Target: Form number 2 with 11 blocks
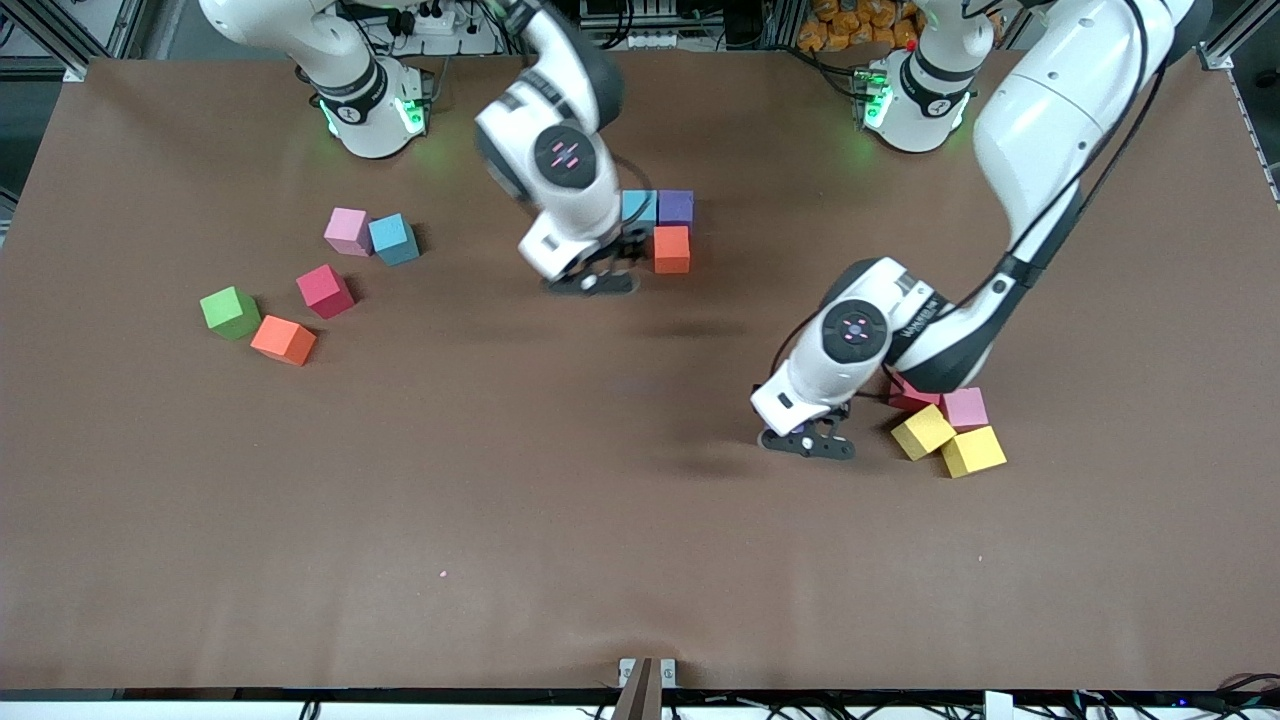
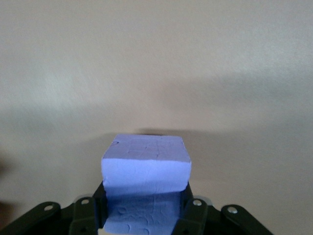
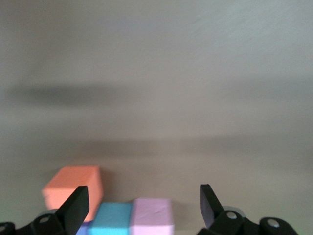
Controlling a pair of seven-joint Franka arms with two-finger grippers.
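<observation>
Yellow blocks (image 1: 972, 451) are lying nearest the front camera, two of them touching, toward the left arm's end of the table (image 1: 500, 520). A pink block (image 1: 966, 408) and a red block (image 1: 908, 397) are sitting just beside them, farther from the camera, the red one partly hidden under the left arm. The left gripper (image 1: 806, 441) is hanging over bare table close to this cluster, its jaws clamped on a blue-purple block (image 2: 145, 169) that is at the bottom middle of the left wrist view.

Partway up the table, the start of the number 2 (image 1: 662, 228) is standing as four touching cubes: a pink block, a blue block (image 1: 639, 207) and a purple block (image 1: 676, 208) side by side, with an orange block (image 1: 672, 249) nearer the camera, against the purple one. The right gripper (image 1: 592, 284) is hovering just beside these, toward the right arm's end, its jaws spread wide and holding nothing.

Toward the right arm's end, five loose cubes are resting: a pink cube (image 1: 347, 230) touching a blue cube (image 1: 393, 239), then a red cube (image 1: 325, 291), a green cube (image 1: 229, 312) and an orange cube (image 1: 284, 340), the last two almost touching.
</observation>
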